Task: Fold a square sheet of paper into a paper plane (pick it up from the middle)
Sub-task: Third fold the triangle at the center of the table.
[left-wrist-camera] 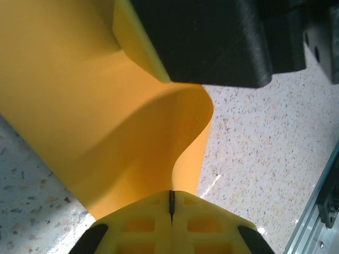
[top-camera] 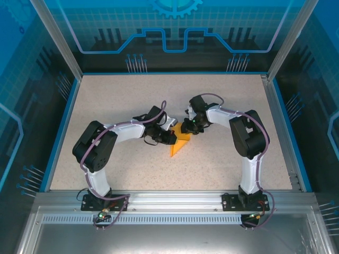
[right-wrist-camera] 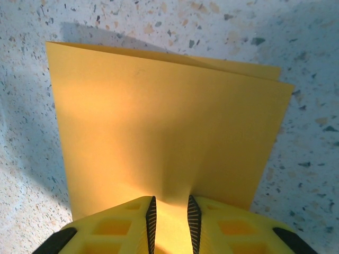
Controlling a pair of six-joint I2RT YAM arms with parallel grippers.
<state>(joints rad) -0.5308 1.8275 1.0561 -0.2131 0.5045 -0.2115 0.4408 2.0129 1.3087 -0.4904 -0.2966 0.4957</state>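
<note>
The square sheet of paper (top-camera: pixel 180 144) lies as a folded orange shape at the table's middle, between the two grippers. My left gripper (top-camera: pixel 169 136) comes at it from the left. In the left wrist view that gripper (left-wrist-camera: pixel 171 191) is shut on the paper's (left-wrist-camera: pixel 106 106) edge, and the sheet curls up from the table. My right gripper (top-camera: pixel 189 127) is at the paper's far right side. In the right wrist view the right gripper (right-wrist-camera: pixel 169 200) stands narrowly open over the doubled sheet (right-wrist-camera: pixel 159 121), with paper showing in the gap between its fingers.
The black body of the right gripper (left-wrist-camera: pixel 212 42) hangs close above the curled paper in the left wrist view. The speckled table (top-camera: pixel 116 100) is bordered by a blue rim, with metal rails (top-camera: pixel 169 198) at the near edge.
</note>
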